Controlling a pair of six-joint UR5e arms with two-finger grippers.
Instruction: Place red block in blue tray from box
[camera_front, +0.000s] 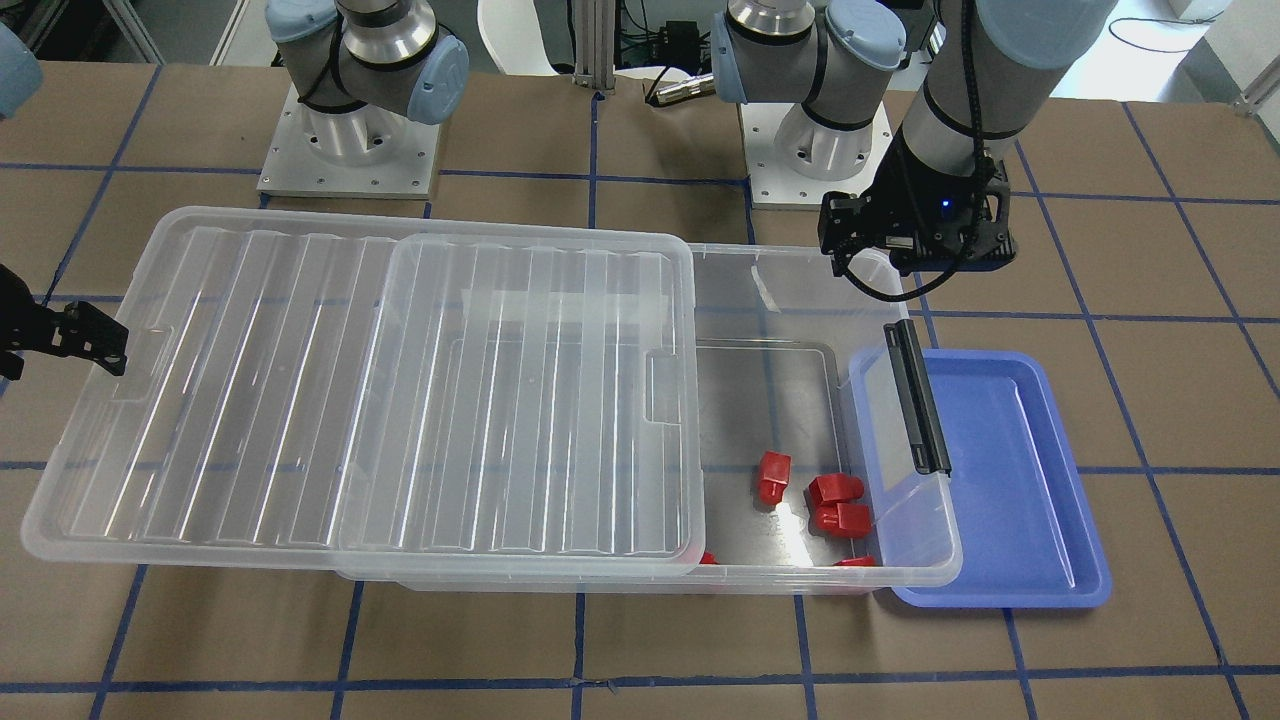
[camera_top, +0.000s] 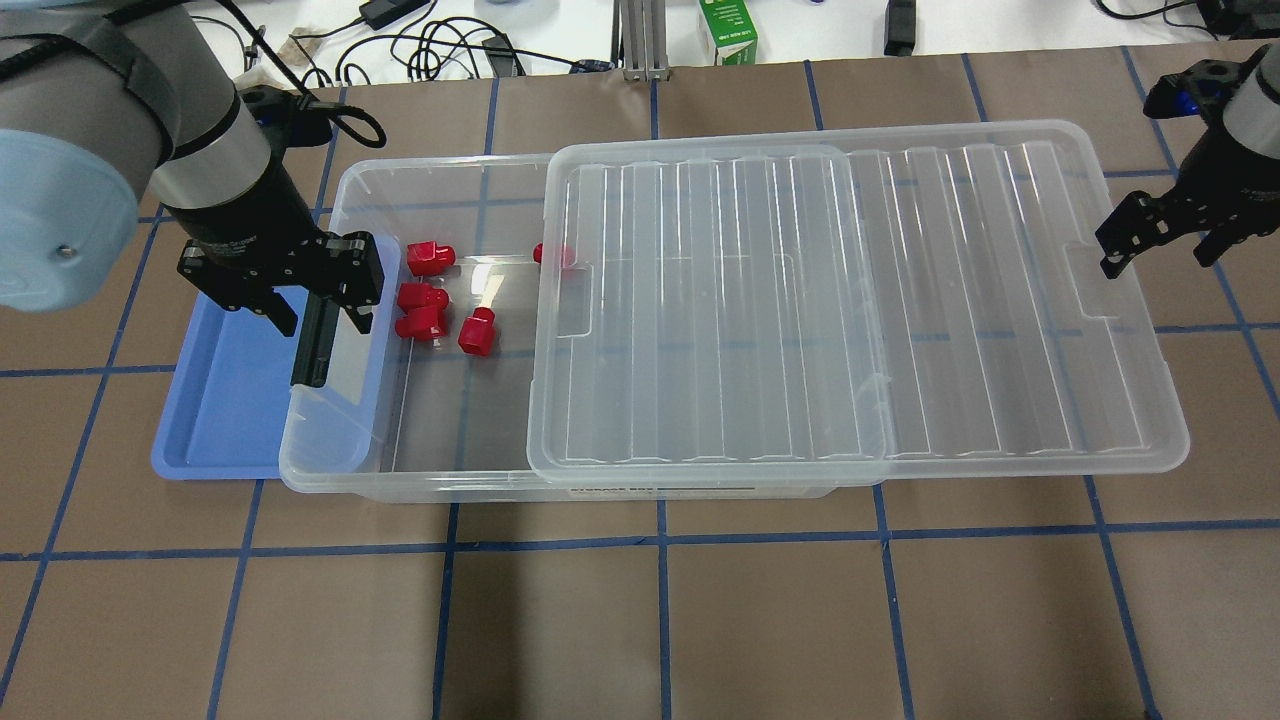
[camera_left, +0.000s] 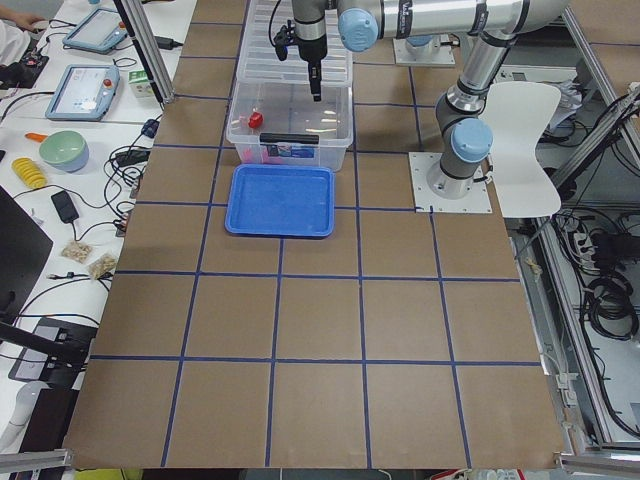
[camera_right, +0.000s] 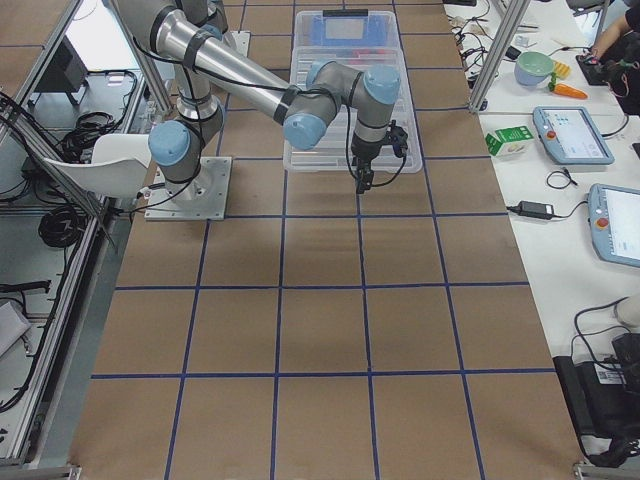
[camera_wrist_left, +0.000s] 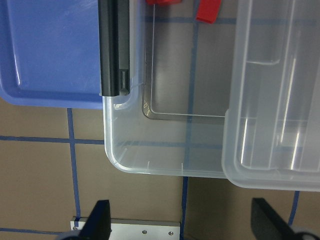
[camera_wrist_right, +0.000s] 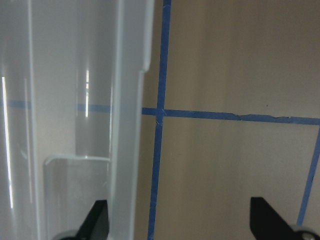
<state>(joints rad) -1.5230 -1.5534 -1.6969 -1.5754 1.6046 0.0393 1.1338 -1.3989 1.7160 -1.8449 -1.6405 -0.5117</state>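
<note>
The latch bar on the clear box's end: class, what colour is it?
The latch bar is black, and it shows most clearly in the left wrist-mounted view.

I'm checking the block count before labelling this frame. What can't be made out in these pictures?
- Red piece at the lid's edge: in the overhead view, half hidden under the ribbed lid, so its shape is unclear.
- Box contents under the lid: in the overhead and front-facing views, ribs and glare blur them.
- Red pieces: in the left wrist view, cut off by the top edge.
- Both side views: the red pieces are too small to count.
</note>
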